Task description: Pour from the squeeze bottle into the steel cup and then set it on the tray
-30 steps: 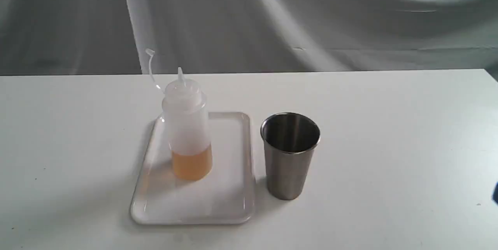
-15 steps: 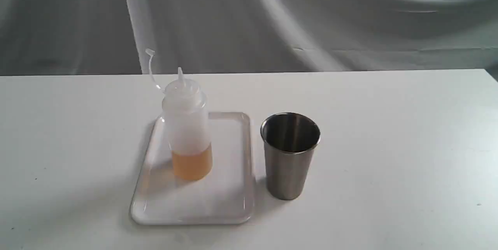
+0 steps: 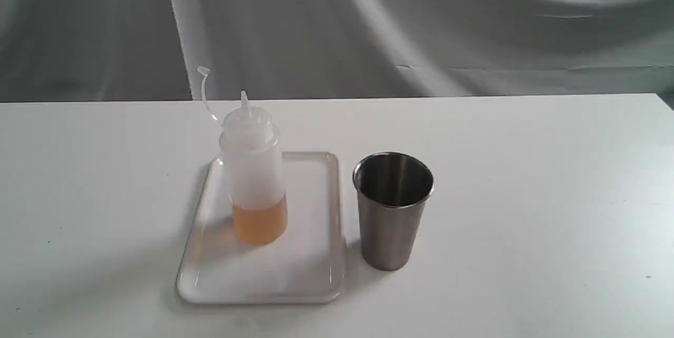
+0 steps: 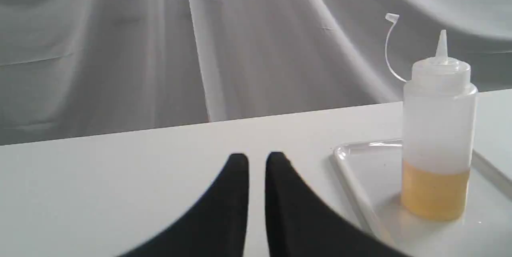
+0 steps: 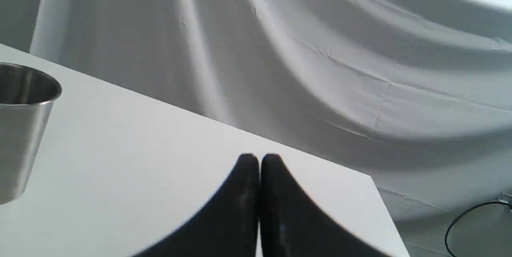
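The squeeze bottle (image 3: 253, 169) stands upright on the far part of the white tray (image 3: 310, 275), amber liquid filling its lower third, cap strap curling up beside the nozzle. The steel cup (image 3: 392, 211) stands upright on the table just right of the tray, not touching it. Neither gripper shows in the exterior view. In the left wrist view my left gripper (image 4: 257, 159) hovers over bare table, its black fingers nearly together and empty, with the bottle (image 4: 438, 129) and tray rim (image 4: 360, 161) off to one side. My right gripper (image 5: 260, 159) is shut and empty, well away from the cup (image 5: 20, 129).
A white table (image 3: 526, 169) carries everything, with a draped grey cloth (image 3: 421, 22) behind it. The right wrist view shows the table's corner (image 5: 368, 177) and a black cable (image 5: 472, 217) on the floor beyond it.
A dark sliver of the right arm at the exterior view's right edge has withdrawn out of sight. Bottle, tray and cup have not moved.
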Robot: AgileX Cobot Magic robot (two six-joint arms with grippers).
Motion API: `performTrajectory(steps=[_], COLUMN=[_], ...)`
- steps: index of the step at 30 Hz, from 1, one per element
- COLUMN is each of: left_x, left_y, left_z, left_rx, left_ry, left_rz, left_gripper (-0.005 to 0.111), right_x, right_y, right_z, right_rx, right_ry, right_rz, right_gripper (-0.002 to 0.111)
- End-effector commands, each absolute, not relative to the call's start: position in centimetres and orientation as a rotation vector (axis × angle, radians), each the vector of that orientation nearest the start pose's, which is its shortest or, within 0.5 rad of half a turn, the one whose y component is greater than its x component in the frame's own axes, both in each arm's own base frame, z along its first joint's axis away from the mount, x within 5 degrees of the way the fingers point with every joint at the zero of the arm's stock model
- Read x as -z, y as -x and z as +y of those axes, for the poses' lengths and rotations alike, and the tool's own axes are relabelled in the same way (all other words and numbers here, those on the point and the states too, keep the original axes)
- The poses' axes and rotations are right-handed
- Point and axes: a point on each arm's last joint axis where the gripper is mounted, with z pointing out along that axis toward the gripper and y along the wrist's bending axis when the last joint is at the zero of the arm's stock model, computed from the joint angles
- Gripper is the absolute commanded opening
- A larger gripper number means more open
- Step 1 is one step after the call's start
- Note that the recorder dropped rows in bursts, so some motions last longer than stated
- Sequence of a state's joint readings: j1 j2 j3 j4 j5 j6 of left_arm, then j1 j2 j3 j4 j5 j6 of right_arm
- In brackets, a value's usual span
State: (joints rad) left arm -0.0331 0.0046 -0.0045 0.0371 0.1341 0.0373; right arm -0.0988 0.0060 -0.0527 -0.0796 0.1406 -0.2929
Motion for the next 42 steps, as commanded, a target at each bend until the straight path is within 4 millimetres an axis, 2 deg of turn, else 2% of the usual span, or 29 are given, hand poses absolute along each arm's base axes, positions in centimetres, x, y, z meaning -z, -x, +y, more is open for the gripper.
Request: performTrajectory(steps=[1,6,12,23,28,42], left_x=[-20.1,-20.1,-20.1,-20.1,-20.1,-20.1], left_y=[-5.6,-5.6,-5.6,-5.6,-5.6,-5.6], left_z=[-0.2,-0.2,-0.2,-0.2,-0.2,-0.2], left_rx=[-0.032,-0.032,-0.03,-0.031,-0.031,-0.031], left_ry=[-0.087,-0.087,-0.085,-0.087,-0.087,-0.087], left_rz=[1.614,1.614,1.614,1.614,1.614,1.614], left_gripper=[0.008,0.008,0.008,0.008,0.008,0.008], right_x=[-21.7,-21.5,-19.5,-18.3,-18.3,-18.3], right_y=[-5.4,-5.4,-5.6,-5.3,-5.3,-5.3], right_z=[-0.7,-0.6,-0.6,-0.6,-0.6,-0.6], right_rx=[0.387,0.329,0.308,0.238,0.189,0.185], right_ry=[0.207,0.156,0.174,0.116,0.054,0.051], right_rz=[1.578,1.592,1.684,1.822,1.824,1.824], right_gripper=[0.0,0.0,0.0,0.0,0.0,0.0])
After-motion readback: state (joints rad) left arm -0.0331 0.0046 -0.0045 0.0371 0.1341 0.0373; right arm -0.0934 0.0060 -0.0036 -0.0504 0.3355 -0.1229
